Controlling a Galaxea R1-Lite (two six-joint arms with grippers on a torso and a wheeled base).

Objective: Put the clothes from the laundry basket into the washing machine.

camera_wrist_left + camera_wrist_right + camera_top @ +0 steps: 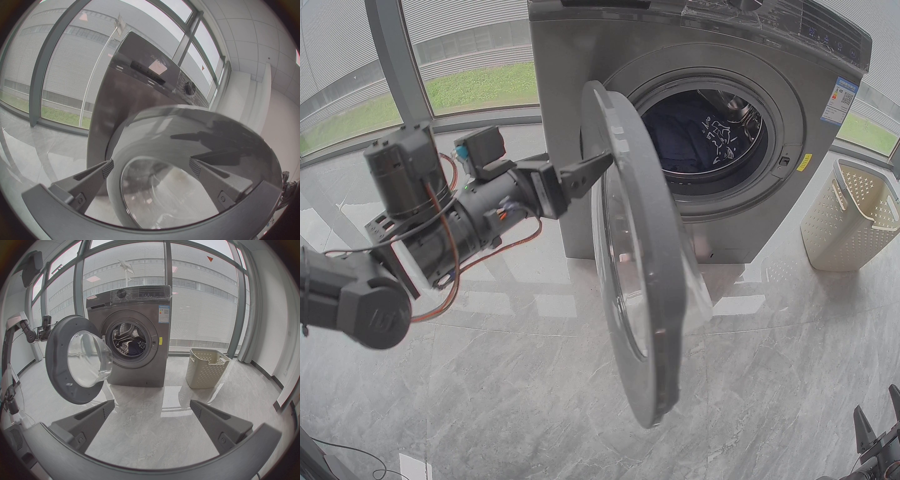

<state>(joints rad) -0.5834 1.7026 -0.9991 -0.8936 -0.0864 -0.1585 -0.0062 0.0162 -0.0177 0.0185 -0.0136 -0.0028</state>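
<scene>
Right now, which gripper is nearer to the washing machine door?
Left. The left gripper is right at the door; the right gripper sits low, far from it.

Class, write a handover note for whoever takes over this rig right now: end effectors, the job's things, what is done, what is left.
Left end effector: open, at the outer face of the door, holding nothing.
Right end effector: open, empty, low and back from the washer.
Dark clothes lie inside the washer; basket stands to its right, no clothes visible in it.
Done: loading, it seems. Left: probably closing the door.
</scene>
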